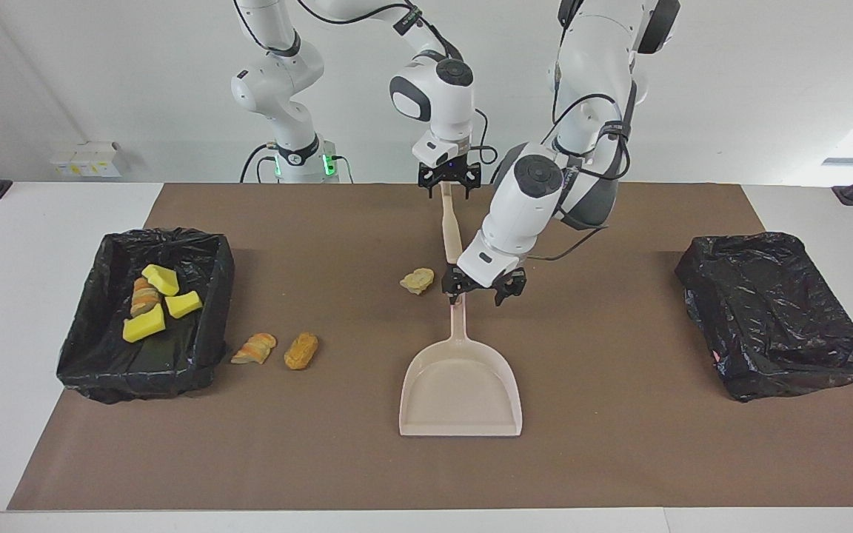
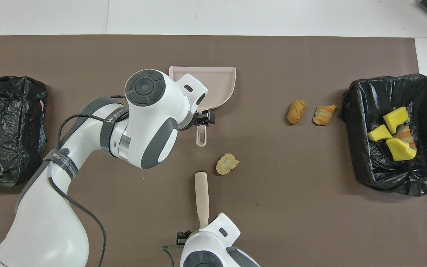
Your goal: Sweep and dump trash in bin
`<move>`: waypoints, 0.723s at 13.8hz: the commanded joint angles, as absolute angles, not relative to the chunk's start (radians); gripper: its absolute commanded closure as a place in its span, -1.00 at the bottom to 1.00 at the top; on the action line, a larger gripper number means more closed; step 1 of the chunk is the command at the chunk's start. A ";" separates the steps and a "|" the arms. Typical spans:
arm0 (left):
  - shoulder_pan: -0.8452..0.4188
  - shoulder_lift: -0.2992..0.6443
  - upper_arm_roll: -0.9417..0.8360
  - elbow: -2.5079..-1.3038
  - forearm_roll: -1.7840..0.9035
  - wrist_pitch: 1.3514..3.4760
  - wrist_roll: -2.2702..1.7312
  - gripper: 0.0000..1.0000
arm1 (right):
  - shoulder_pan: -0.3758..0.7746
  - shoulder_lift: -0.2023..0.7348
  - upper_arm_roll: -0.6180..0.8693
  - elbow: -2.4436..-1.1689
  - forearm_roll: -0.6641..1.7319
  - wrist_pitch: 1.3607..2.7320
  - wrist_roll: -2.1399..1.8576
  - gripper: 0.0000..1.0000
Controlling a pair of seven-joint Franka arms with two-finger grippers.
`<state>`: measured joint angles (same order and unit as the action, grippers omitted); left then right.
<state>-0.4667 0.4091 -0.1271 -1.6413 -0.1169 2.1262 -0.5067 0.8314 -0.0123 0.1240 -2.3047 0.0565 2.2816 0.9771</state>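
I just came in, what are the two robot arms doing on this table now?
They are cleaning up trash. The right gripper is at the end of the brush handle. The left gripper is over the dustpan handle, jaws open, not gripping it yet. Four scraps already lie in the black-lined bin at the right arm's end. Three scraps remain on the mat: a pale chunk beside the brush and two pieces beside that bin.
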 commanded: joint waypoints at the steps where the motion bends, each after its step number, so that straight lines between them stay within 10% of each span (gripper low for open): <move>1: -0.508 0.449 -0.109 -1.652 -0.121 2.160 -0.538 -1.00 | 0.824 -0.005 0.129 -2.319 0.077 2.312 0.988 -0.59; 4: -0.508 0.449 -0.109 -1.651 -0.121 2.157 -0.540 -1.00 | 0.842 0.011 0.129 -2.318 0.077 2.313 0.985 -0.42; 5: -0.508 0.449 -0.109 -1.649 -0.121 2.155 -0.540 -0.68 | 0.842 0.011 0.127 -2.318 0.077 2.313 0.983 -0.31; 7: -0.506 0.448 -0.107 -1.641 -0.121 2.140 -0.540 0.99 | 0.842 0.017 0.129 -2.316 0.075 2.313 0.983 0.01; 10: -0.503 0.448 -0.109 -1.632 -0.058 2.140 -0.525 1.00 | 0.844 0.038 0.127 -2.280 0.075 2.290 0.983 0.98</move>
<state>-0.4955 0.4562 -0.1204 -1.6372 -0.0926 2.1438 -0.5296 0.8449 0.0211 0.1243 -2.3040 0.0572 2.2839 0.9773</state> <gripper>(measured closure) 0.621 0.718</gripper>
